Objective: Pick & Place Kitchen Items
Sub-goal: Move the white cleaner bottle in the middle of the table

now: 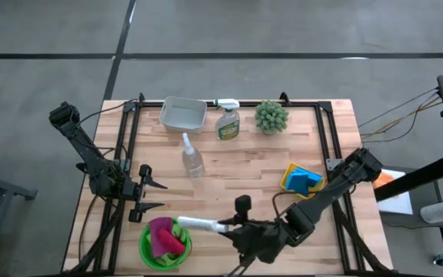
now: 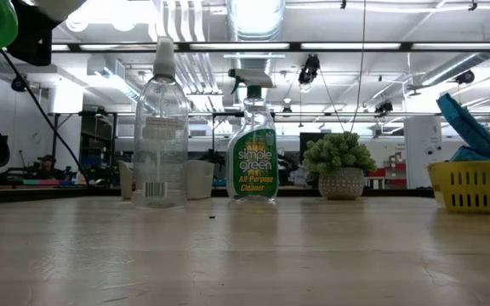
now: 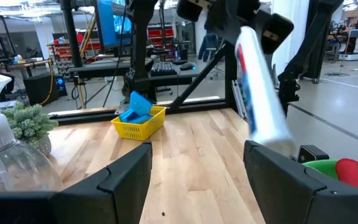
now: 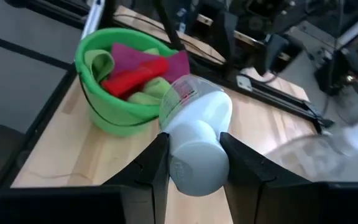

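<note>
— White bottle (image 1: 198, 224): where, and who has it?
— Right gripper (image 1: 223, 228) is clenched on it, fingers pinching its cap end. Bottle lies tilted in the air at the table's near edge, base end over the rim of the green bowl (image 1: 146, 252). Wrist view confirms: both dark fingers (image 4: 143, 168) press the bottle (image 4: 194, 140) from either side, bowl (image 4: 107, 109) just beyond it.

— Bowl contents?
— Pink cloth (image 1: 162, 235), a red item (image 4: 133, 76) on top, green cloth (image 4: 99, 63) tucked against the wall. Bowl sits at the near left part of the table (image 1: 244, 165).

— Left gripper?
— Left gripper (image 1: 151, 195) hangs at the left side, just behind the bowl, fingers spread, holding nothing. Its own camera looks between the two fingers (image 3: 124, 174) at the bottle (image 3: 261, 93) tilted in the other arm's grip, with the red item (image 3: 353, 175) at the frame's corner.

— Farther out?
— Clear spray bottle (image 1: 191, 158) stands upright mid-table. Behind it, a green-labelled spray bottle (image 1: 228, 121) upright at the far edge, between a grey tub (image 1: 183, 115) and a potted plant (image 1: 271, 117). Right side: yellow basket (image 1: 291, 183) with blue sponges (image 1: 306, 178) in it, well apart from the rest.

— Low view?
— Both spray bottles (image 2: 162, 127) (image 2: 254, 144), plant (image 2: 339, 166) and basket (image 2: 475, 185) in a row across the tabletop, all upright.
</note>
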### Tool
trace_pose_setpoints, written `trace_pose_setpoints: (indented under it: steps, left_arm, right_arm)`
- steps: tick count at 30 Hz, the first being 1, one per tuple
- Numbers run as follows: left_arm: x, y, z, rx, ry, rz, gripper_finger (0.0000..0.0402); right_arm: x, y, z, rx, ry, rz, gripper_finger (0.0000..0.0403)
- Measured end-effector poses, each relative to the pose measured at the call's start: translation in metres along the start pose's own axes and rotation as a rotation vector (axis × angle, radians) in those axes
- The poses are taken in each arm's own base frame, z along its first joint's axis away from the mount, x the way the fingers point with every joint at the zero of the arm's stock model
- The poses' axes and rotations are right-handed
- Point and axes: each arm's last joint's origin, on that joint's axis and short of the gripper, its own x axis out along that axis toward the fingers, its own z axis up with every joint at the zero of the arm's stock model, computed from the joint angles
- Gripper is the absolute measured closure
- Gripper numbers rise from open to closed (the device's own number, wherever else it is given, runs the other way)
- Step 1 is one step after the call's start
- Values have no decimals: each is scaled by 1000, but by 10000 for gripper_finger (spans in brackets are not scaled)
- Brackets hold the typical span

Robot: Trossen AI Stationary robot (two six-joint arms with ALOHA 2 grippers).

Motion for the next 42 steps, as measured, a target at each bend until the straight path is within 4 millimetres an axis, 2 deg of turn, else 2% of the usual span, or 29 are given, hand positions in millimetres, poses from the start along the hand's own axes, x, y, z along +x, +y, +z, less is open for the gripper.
trace_pose_setpoints:
  steps: [5, 10, 14, 20, 24, 31, 37, 42]
  left_arm:
    - [0, 0, 0, 1, 0, 0, 148]
    - [0, 0, 0, 3, 0, 0, 148]
    - [0, 0, 0, 3, 0, 0, 148]
    - [0, 0, 0, 3, 1, 0, 148]
    - [0, 0, 0, 3, 1, 0, 148]
    - [0, 0, 0, 3, 1, 0, 148]
    - [0, 0, 0, -1, -1, 0, 148]
    - [0, 0, 0, -2, -1, 0, 148]
  right_arm:
    - [17, -3, -8, -21, -69, 28, 295]
    - [25, -8, -7, -46, -154, 56, 295]
    - [25, -14, -5, -66, -211, 50, 295]
    - [14, -29, 6, -82, -261, 13, 295]
    - [5, -45, 2, -87, -161, -28, 295]
    - [1, -84, -21, 2, 102, -89, 295]
    - [12, -124, -44, 63, 301, -118, 295]
    - [23, -157, -58, 118, 392, -95, 295]
